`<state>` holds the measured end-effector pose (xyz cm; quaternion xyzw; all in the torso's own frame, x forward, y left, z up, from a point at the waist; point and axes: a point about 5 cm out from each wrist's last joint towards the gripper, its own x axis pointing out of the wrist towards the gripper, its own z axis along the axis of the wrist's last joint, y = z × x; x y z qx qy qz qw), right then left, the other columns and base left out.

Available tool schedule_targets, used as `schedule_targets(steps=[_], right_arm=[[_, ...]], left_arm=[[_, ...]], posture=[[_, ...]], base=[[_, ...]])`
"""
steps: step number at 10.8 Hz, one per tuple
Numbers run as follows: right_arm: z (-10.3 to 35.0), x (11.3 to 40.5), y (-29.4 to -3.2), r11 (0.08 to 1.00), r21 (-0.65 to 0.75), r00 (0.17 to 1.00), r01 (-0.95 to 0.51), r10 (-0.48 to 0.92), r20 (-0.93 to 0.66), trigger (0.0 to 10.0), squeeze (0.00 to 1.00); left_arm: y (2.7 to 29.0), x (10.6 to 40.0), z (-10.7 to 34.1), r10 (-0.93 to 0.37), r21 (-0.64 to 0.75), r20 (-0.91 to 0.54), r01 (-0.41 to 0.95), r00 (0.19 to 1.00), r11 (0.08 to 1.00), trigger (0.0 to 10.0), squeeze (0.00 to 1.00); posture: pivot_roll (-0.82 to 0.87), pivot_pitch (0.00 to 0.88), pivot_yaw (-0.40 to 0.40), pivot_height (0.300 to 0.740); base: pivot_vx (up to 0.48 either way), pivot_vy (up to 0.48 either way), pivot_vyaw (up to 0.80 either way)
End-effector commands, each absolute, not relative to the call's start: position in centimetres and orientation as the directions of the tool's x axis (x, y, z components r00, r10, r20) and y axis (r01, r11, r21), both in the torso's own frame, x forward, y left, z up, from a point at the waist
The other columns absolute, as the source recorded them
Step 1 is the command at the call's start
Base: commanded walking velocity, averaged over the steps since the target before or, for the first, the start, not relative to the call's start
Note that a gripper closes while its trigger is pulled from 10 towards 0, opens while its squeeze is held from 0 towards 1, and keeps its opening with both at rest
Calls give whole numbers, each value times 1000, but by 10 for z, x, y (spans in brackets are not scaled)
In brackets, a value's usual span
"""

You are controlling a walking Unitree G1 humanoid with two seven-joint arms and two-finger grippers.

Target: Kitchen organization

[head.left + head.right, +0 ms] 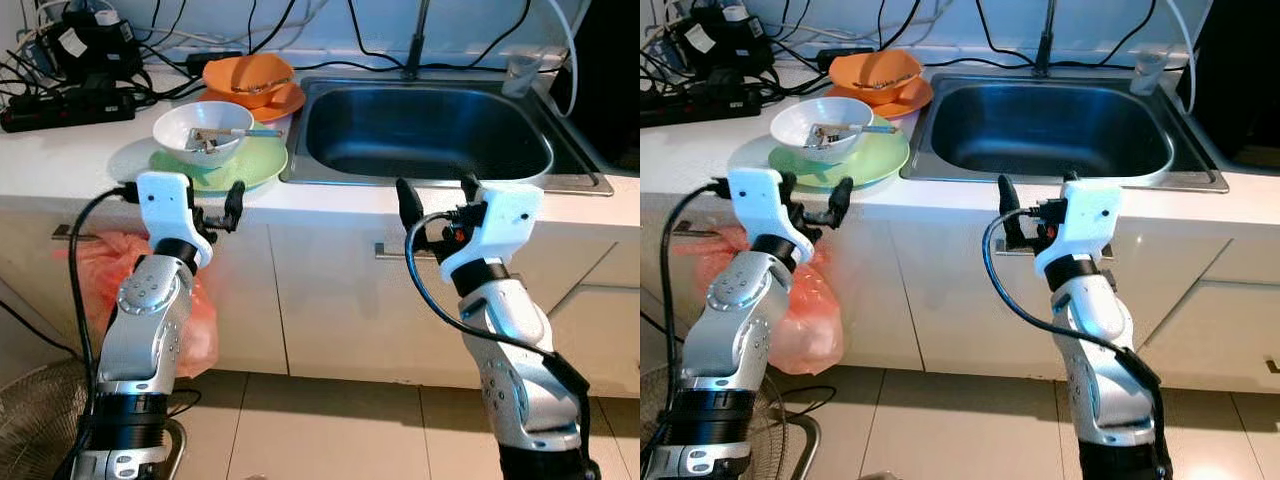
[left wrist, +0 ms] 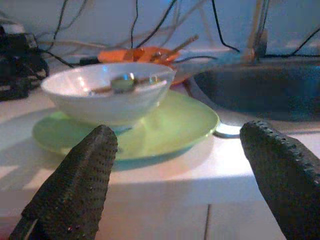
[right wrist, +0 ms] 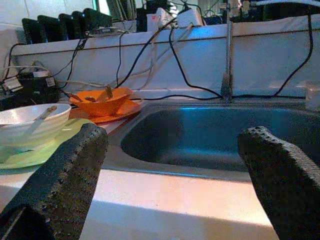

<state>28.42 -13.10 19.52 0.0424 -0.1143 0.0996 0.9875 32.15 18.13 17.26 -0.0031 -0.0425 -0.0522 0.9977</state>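
Now just getting ready: left gripper (image 1: 215, 205) open near the white bowl (image 1: 203, 131), right gripper (image 1: 437, 205) open near the sink (image 1: 425, 135); next, probably reach for the bowl.

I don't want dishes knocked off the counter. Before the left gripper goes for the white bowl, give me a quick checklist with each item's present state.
1. Left gripper open: ok, its fingers are spread apart, nothing between them.
2. Left gripper lined up with the white bowl: ok, it hangs at the counter's front edge, facing the bowl.
3. White bowl seated on the green plate: ok, upright and centred.
4. Bowl empty: not ok, utensils lie inside and could slip out.
5. Sink free to take dishes: ok, the basin looks bare.
6. Right gripper out of the way: ok, open, in front of the sink.
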Motion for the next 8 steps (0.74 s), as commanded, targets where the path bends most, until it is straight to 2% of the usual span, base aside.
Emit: schedule_targets(steps=[1, 8], right_arm=[[198, 287, -132, 975, 64, 950, -214, 192, 247, 10000, 0], [203, 286, -121, 961, 76, 935, -264, 236, 266, 10000, 0]], left_arm=[[180, 325, 176, -137, -4, 93, 138, 986, 990, 10000, 0], [143, 339, 183, -221, -60, 151, 232, 964, 971, 10000, 0]], posture=[[81, 15, 32, 740], [56, 38, 27, 740]], base=[[0, 0, 0], [0, 0, 0]])
